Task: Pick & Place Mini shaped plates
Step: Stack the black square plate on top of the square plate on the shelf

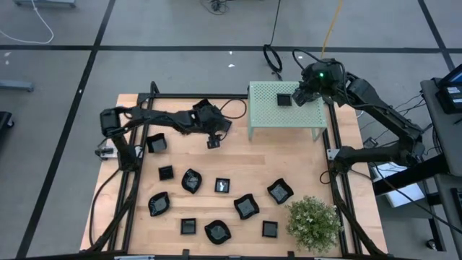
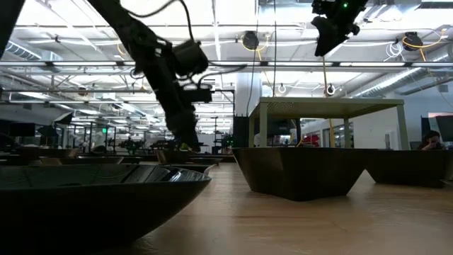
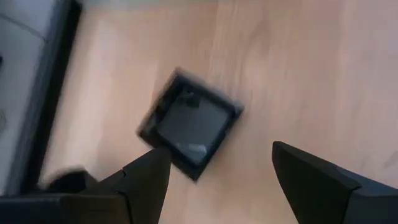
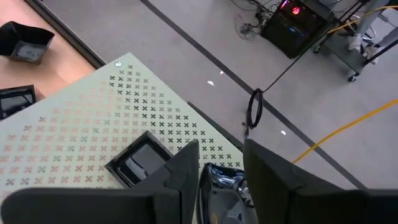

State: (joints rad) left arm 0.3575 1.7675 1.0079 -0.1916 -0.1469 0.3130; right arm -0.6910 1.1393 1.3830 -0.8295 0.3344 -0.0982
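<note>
1. The left gripper (image 3: 211, 180) hangs over a small square plate (image 3: 189, 123) near the middle of the desk's far half, fingers spread wide and empty. To take it well, the gripper probably needs to turn to match the plate's skewed edges, then come down so one finger (image 3: 146, 180) lands inside the rim and one outside.
2. The right gripper (image 4: 221, 168) is above the far right corner of the green stand (image 1: 268, 115). It pinches something glossy and dark, likely a plate; it should lower it flat beside the square plate already on the stand (image 4: 138, 158).
3. The other plates (image 1: 216, 209) lie scattered over the desk's near half and up its left side, left of the plant (image 1: 314, 222).
</note>
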